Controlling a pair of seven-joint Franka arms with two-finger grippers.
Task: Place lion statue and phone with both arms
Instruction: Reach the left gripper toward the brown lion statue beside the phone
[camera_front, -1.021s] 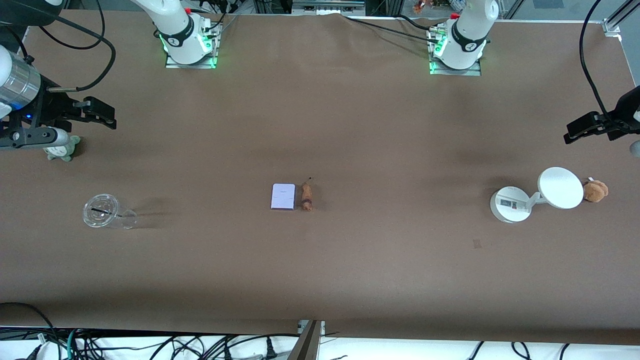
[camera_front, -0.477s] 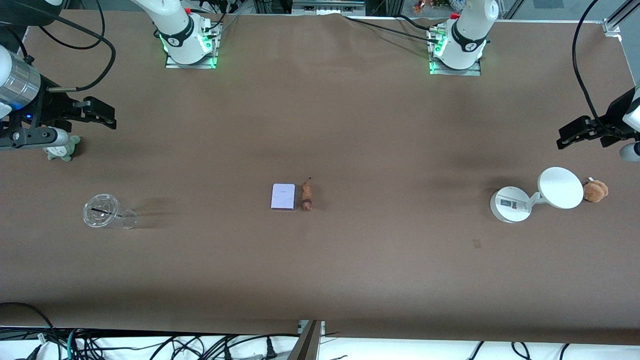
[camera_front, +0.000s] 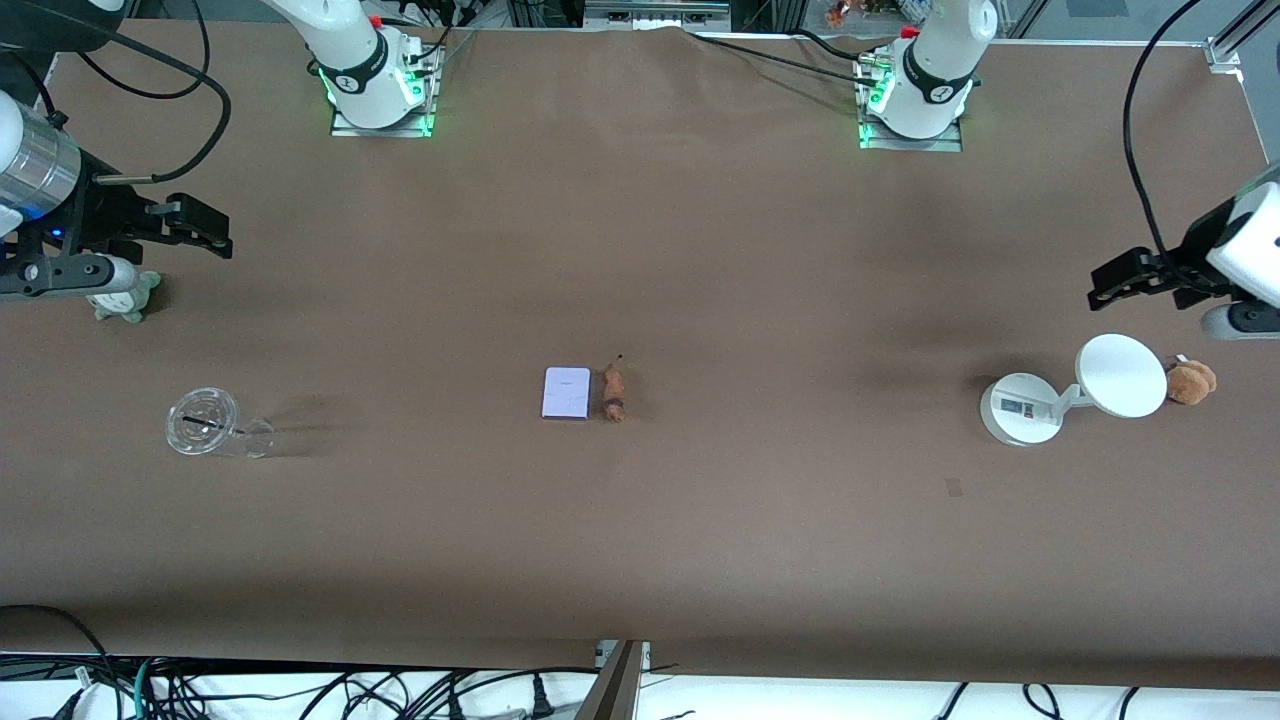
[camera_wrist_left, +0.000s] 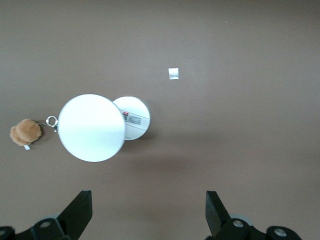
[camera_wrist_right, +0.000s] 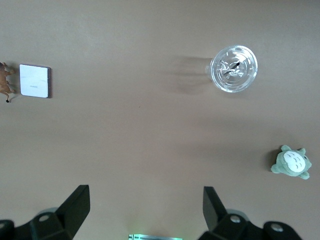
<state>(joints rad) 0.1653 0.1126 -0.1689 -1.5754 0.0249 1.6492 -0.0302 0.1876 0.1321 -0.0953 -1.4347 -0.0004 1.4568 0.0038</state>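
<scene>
The phone (camera_front: 566, 393), a pale lavender-white slab, lies flat at the table's middle. The lion statue (camera_front: 613, 393), tiny and orange-brown, lies right beside it on the left arm's side. Both also show at the edge of the right wrist view, the phone (camera_wrist_right: 35, 81) and the lion statue (camera_wrist_right: 6, 86). My left gripper (camera_front: 1110, 278) is open and empty, up over the table at the left arm's end, close to the white stand. My right gripper (camera_front: 215, 232) is open and empty, up over the right arm's end near the grey-green plush. Neither touches anything.
A white round-based stand with a disc (camera_front: 1060, 398) and a fluffy brown plush (camera_front: 1191, 382) sit at the left arm's end. A clear glass cup (camera_front: 205, 424) and a grey-green plush toy (camera_front: 128, 298) sit at the right arm's end.
My left gripper has moved in from the table's end toward the white stand. The right arm, the phone and the lion statue have not moved.
</scene>
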